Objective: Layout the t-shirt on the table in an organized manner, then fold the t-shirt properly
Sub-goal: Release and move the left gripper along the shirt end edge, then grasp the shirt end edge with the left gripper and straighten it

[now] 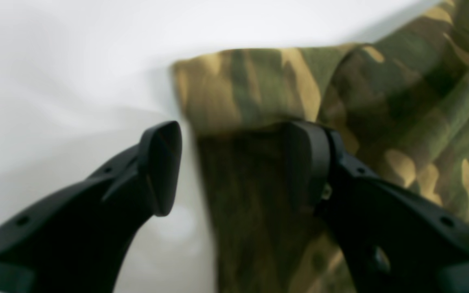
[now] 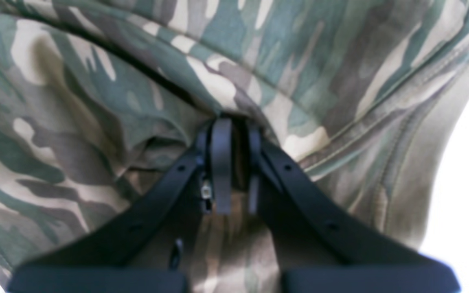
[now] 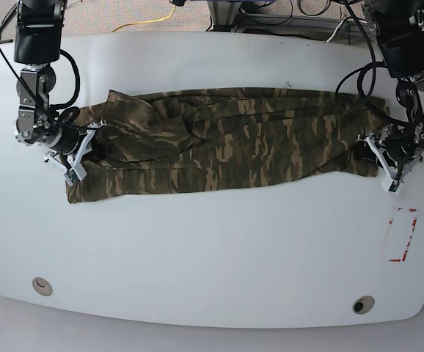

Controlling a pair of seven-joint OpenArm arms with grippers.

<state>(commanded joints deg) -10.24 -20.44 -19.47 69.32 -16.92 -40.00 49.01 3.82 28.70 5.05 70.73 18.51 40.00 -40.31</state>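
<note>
The t-shirt (image 1: 259, 89) is spreading through the left wrist view, its squared end lying between the jaws of the left gripper (image 1: 236, 162). Those jaws are standing wide apart, released, one over the white table (image 1: 55, 81) and the other over the camouflage cloth. A flap is crossing the end of the shirt, and looser folds are running off toward the view's upper right.

In the right wrist view, the shirt is filling most of the picture, bunching into ridges and dark hollows. The right gripper (image 2: 239, 162) is clenching its jaws on a pinch of the cloth, with creases converging at the tips. A stitched seam is slanting up toward the view's upper right corner.

In the base view, the shirt is lying as a long band across the table, nearer the upper edge than the lower edge with its rounded corners. The right gripper is working at the band's left end, the left gripper at its right end. A rumpled fold is rising near the left end. Red tape marks (image 3: 413, 238) are showing near the right edge, and two grommet holes (image 3: 42, 286) are sitting near the lower corners.
</note>
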